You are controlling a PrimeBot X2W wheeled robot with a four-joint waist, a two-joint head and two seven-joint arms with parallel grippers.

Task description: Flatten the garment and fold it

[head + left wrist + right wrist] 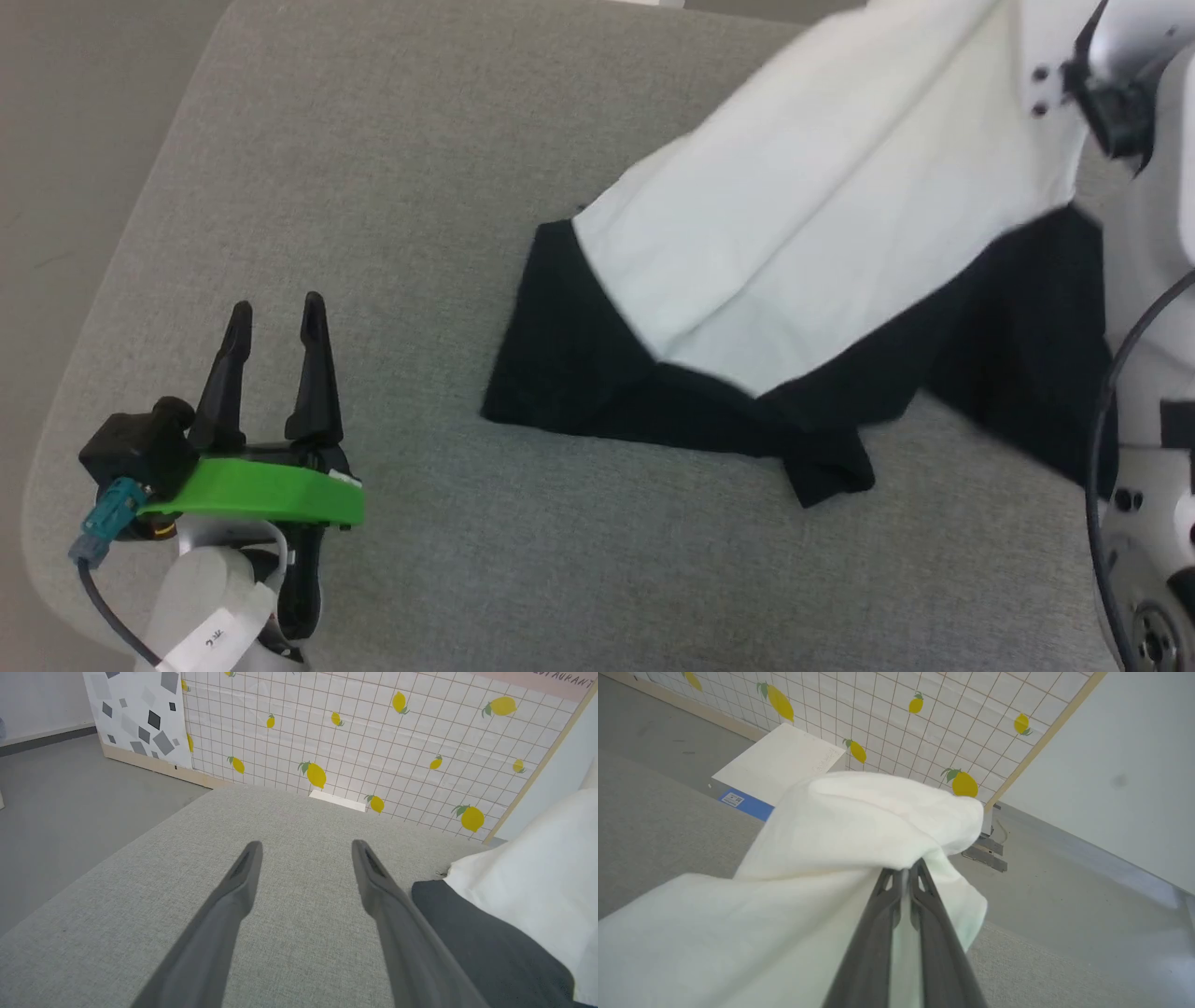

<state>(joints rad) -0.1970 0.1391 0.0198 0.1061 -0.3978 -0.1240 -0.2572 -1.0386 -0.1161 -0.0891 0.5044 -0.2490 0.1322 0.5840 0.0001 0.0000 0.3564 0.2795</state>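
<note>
My right hand is clenched. In the right wrist view its two dark fingers lie almost together with a fold of white cloth pinched between them, and the cloth bunches over the tips. That cloth is the garment.

From the head view the garment sits on the right half of the grey padded surface. Its white body slopes up toward the upper right, where my right arm stands, and it looks blurred there. The black sleeves lie below and beside the white part, resting on the padding.

My left hand is released, with the fingers spread and nothing between them. It sits at the lower left, well apart from the garment. In the left wrist view the left hand points across bare padding, and the garment shows at the right edge, just beside the right-hand finger.

As for writing, the pink strip at the top of the lemon-print wall panel carries dark letters cut off by the edge, and I read "STAURANT". A white tag on my left wrist has marks too small to read. A blue label with a small square code sits at the edge of a white board. The faint print on that board is illegible.
</note>
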